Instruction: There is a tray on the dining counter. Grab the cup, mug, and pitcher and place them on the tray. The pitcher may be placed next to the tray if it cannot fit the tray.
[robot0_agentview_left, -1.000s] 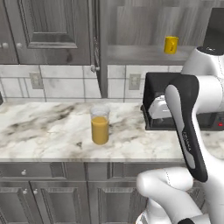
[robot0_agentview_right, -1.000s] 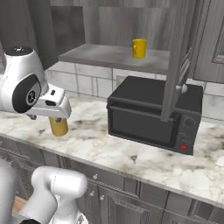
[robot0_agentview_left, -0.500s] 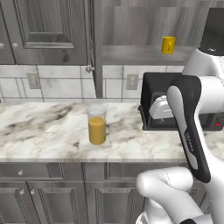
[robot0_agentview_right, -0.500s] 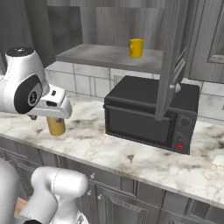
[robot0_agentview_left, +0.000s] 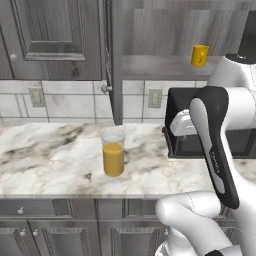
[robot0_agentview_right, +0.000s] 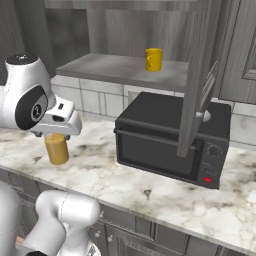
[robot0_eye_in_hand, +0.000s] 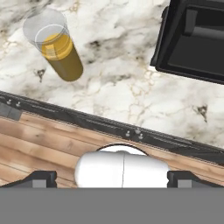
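Left base view frames a marble table (robot0_agentview_left: 50, 155) backed by wall tiles, with grey cabinets above and below it. A black microwave (robot0_agentview_right: 172, 137) is seen on the right part of that table, its door facing the room, and an open cabinet door (robot0_agentview_right: 197, 75) hangs in front of it in the right base view. Above the microwave a grey shelf (robot0_agentview_right: 115, 67) is fitted, and the mug (robot0_agentview_left: 199, 55), squat and golden-yellow, is placed upright on it, well above the table. The pitcher (robot0_agentview_left: 113, 152), a clear glass cylinder partly filled with orange liquid, is set upright on the table to the left of the microwave and apart from it, closer to the table's front edge than to the tiles. In the hand view the pitcher is shown at the upper left and the microwave at the upper right, with wooden floor beyond the table's edge. The jaws (robot0_eye_in_hand: 111, 178) are held fully apart above the table's front edge, with nothing between them, and the pitcher is not touched.
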